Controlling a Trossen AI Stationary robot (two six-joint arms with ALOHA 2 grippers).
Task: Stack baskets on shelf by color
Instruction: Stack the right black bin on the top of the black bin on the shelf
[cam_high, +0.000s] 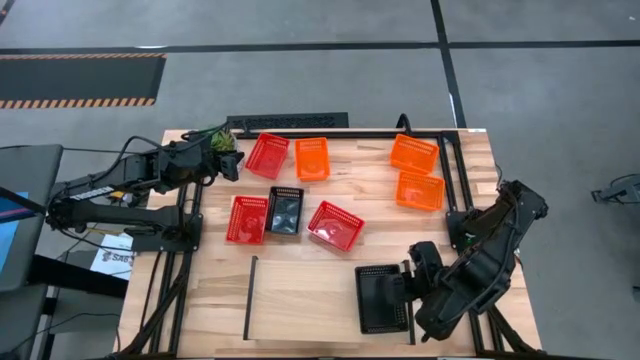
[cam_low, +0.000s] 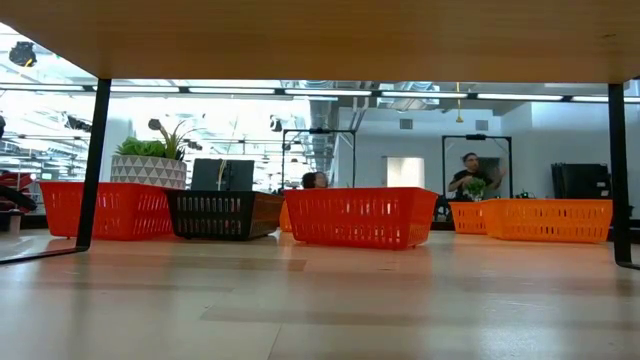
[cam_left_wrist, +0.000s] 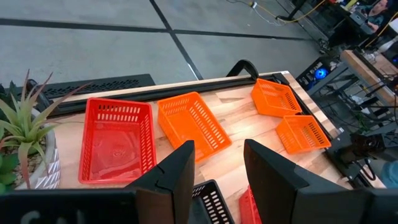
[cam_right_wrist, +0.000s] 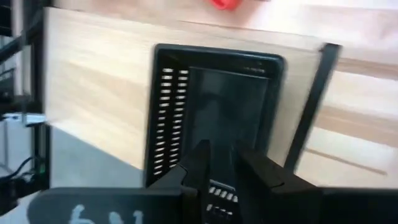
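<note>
High view: right end effector (cam_high: 408, 290), fingers slightly spread over black basket (cam_high: 383, 298) on shelf (cam_high: 300, 300); should lift clear without dragging it.

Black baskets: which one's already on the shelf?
The black basket at the shelf's right end, against the right side rail, just in front of the right claw. The other black basket sits mid-table between two red ones.

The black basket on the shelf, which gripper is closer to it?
Right. The right gripper sits at the black basket on the shelf, by its right-hand wall. The left gripper is far off at the table's back left, beside the potted plant.
</note>
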